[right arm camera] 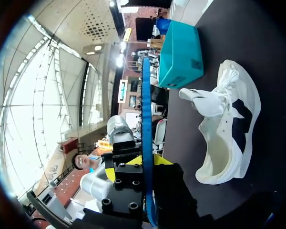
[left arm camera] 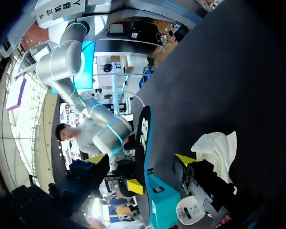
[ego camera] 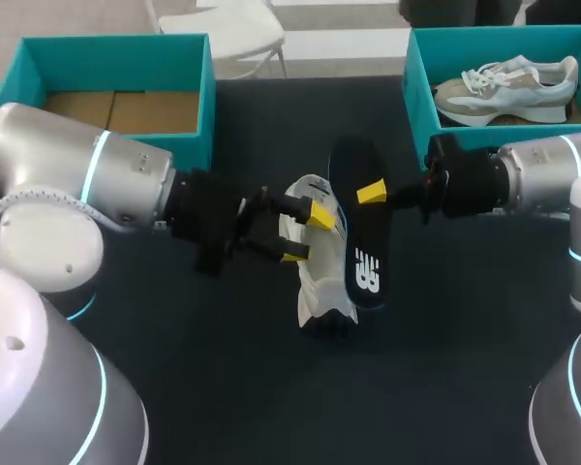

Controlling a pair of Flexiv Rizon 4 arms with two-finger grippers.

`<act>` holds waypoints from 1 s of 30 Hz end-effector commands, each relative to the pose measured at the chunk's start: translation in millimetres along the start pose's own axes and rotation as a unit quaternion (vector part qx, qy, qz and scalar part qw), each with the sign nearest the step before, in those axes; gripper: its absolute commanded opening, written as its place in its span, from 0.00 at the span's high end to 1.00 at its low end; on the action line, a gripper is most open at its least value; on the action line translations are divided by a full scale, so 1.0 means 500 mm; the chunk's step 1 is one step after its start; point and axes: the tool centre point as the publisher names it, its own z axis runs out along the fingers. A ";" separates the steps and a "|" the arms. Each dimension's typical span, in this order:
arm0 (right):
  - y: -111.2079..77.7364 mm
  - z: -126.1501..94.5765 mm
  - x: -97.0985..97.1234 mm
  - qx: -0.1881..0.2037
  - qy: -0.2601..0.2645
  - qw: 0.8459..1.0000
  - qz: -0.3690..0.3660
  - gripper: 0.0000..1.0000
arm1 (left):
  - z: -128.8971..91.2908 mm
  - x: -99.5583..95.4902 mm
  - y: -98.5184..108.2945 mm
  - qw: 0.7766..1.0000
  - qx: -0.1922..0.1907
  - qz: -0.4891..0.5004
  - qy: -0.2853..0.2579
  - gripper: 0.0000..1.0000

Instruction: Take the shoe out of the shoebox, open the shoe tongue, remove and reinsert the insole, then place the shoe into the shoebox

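At the middle of the desk sits the white shoe, with black patches on its side. Its toe points toward the far edge. From the right wrist view its mouth lies wide open and the tongue is pulled up and out of it. Just beside the shoe, on its right, the black insole with a blue edge is out of the shoe and held off the desk, running lengthwise alongside it. The right claw is clenched on the insole's far half. In its own wrist view the insole stands edge-on between the two yellow tips of that claw, pinched from both sides. The left claw comes in from the left and hangs at the shoe's left flank with its fingers spread apart. In its wrist view, white shoe material lies against one finger only. The insole stands ahead between the spread tips without being gripped, so this claw is released. At the far left corner stands a teal shoebox showing a bare cardboard floor. At the far right corner a second teal shoebox holds a grey-and-white sneaker lying inside it.
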 end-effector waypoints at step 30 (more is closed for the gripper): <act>-0.019 0.024 -0.045 0.015 0.012 1.000 0.010 1.00 | -0.062 -0.095 0.053 0.944 -0.021 -0.114 0.310 0.00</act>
